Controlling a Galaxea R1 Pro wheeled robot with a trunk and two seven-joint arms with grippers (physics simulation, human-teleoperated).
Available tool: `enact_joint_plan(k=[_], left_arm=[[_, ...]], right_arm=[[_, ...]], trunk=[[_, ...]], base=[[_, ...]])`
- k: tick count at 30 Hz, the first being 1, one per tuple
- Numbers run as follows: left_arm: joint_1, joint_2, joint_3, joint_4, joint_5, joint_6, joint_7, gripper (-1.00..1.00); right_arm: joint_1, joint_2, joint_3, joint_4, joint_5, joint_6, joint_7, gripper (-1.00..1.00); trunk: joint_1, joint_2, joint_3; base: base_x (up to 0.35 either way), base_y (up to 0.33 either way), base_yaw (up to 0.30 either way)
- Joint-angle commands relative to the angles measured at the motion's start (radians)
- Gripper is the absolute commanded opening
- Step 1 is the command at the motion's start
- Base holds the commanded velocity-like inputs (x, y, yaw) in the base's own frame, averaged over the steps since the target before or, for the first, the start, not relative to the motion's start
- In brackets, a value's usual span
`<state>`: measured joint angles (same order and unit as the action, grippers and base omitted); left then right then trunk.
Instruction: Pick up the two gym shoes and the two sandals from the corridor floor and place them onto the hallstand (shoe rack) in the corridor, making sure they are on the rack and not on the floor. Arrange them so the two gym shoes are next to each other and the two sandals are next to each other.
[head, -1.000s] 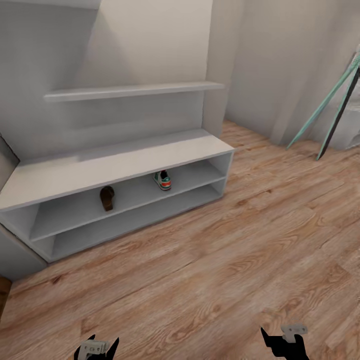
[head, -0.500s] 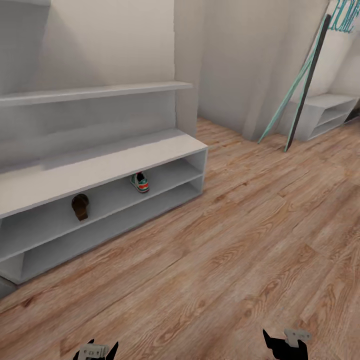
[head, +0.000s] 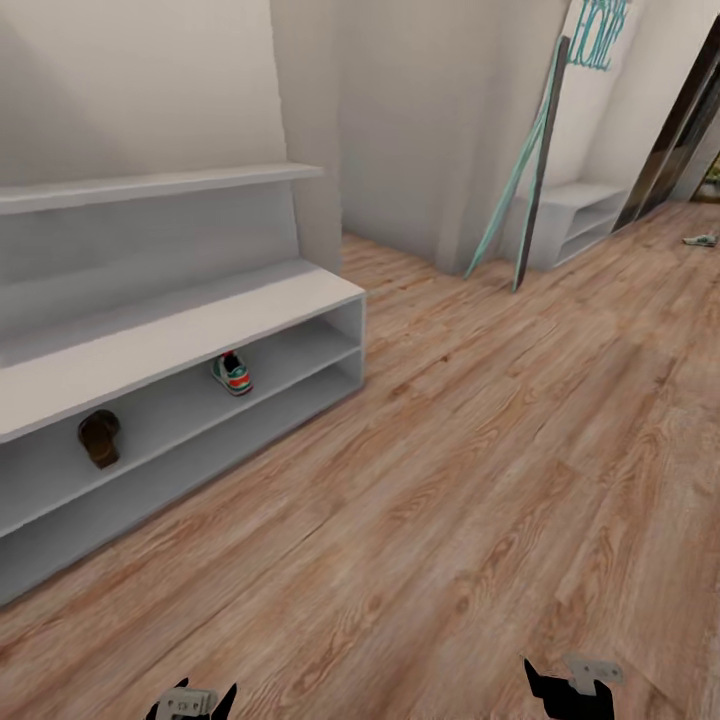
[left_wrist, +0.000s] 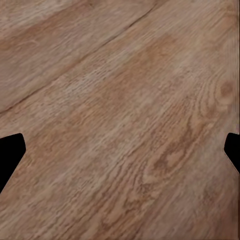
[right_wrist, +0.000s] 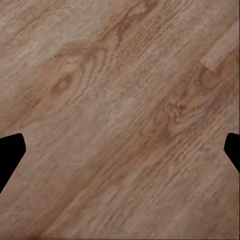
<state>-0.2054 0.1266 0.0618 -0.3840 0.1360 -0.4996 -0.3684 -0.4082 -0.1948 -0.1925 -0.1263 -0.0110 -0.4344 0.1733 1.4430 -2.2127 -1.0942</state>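
At the left of the head view the hallstand (head: 190, 325) is seen, its bench top ending in a square corner from which the open shelf ends face the room. On its upper open shelf one sandal (head: 100, 438) is set toward the left and one gym shoe (head: 232, 374) further right, the two well apart. From the rack's front edge a broad stretch of corridor floor (head: 470, 470) is left bare, running back to a wall corner where a leaning frame (head: 530, 170) and a low white bench (head: 580, 215) are placed. A small shoe-like object (head: 700, 240), too distant to be identified, is seen far right on the floor. The left gripper (head: 192, 700) and right gripper (head: 570, 690) are held low at the bottom edge, over bare planks. In both wrist views the finger tips are spread wide with nothing between them.
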Motion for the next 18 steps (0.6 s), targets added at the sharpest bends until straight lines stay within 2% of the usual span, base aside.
enact_joint_plan(k=[1,14,18], left_arm=[[0.0,0.0,0.003,0.001,0.01,0.001,-0.01,1.0],[0.0,0.001,0.004,0.001,0.01,0.001,-0.01,1.0],[0.0,0.0,0.004,0.0,0.01,0.001,-0.01,1.0]], right_arm=[[-0.001,0.0,-0.008,0.001,-0.001,-0.003,0.009,1.0],[0.0,0.0,-0.008,0.002,-0.001,-0.003,0.009,1.0],[0.0,0.001,-0.008,0.002,-0.001,-0.003,0.009,1.0]], trunk=[[0.0,0.0,-0.001],[0.0,0.0,-0.001],[0.0,0.0,-0.001]], base=[[0.0,0.0,-0.3],[0.002,0.0,-0.3],[0.136,0.0,-0.3]])
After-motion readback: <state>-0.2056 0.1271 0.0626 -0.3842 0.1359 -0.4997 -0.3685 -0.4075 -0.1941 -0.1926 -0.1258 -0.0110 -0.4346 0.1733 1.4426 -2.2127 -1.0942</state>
